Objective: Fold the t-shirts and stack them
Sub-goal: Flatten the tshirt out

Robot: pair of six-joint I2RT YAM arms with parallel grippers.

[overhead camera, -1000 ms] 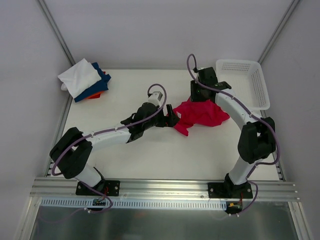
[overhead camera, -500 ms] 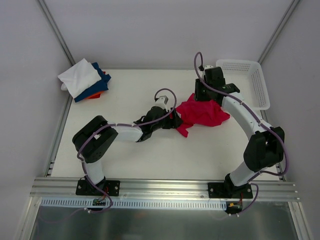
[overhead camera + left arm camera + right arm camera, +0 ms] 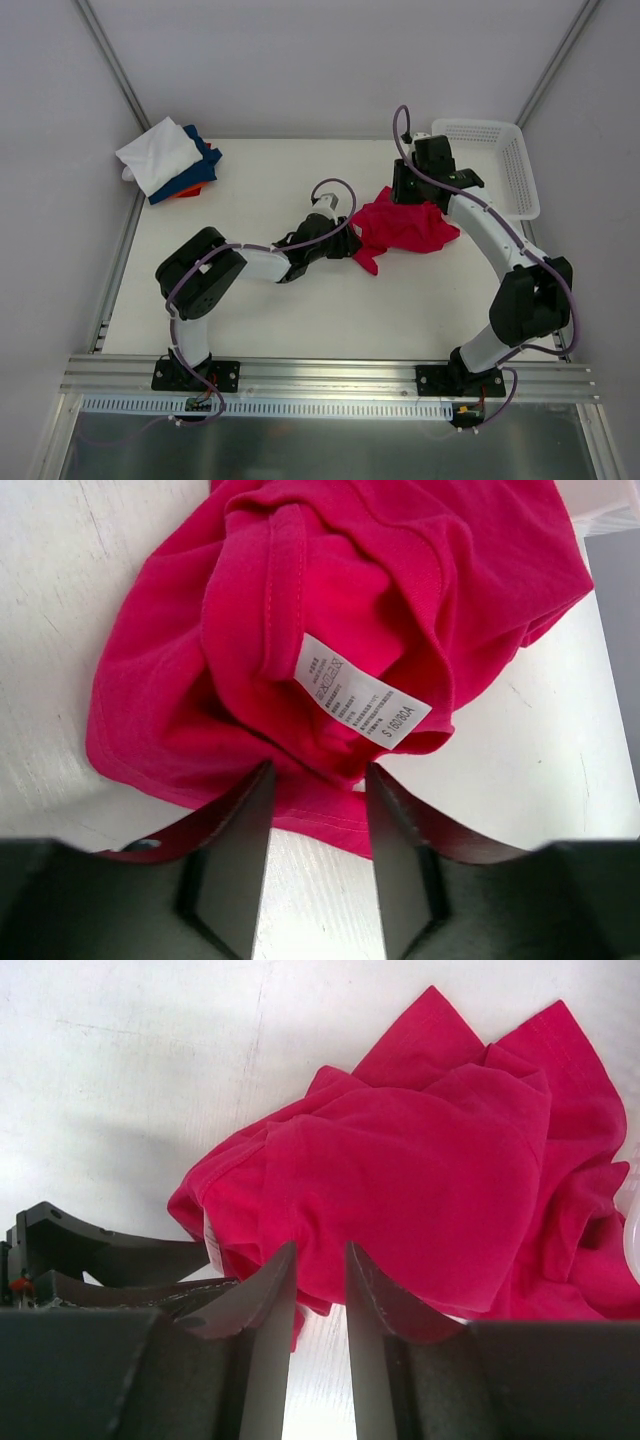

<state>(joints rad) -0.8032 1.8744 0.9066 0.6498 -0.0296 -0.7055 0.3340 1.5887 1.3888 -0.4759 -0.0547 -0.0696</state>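
Spreading the crumpled red t-shirt (image 3: 405, 225) flat looks to be the step in hand. It lies in a heap on the surface (image 3: 300, 320), right of the middle and near the white basket (image 3: 512, 160). The folded t-shirts (image 3: 170, 160), white on top of blue and orange, sit well apart at the far left corner.

The left gripper (image 3: 318, 780) is released. Its fingers stand apart at the left edge of the heap, and a hem of the cloth reaches between the tips without being pinched. The right gripper (image 3: 320, 1260) is at the far side of the heap. It is also released, with only a narrow gap in which bare surface shows.

To do this well, I think each gripper should take 1 layer of hem only, not a bundle of folds. The white label (image 3: 362, 703) probably marks the collar side, so it can help to tell the edges apart. The 2 grippers should pinch low, close to the surface, then pull apart slowly so the cloth opens without slipping. One risk is that several layers are caught together and the shirt comes up twisted.
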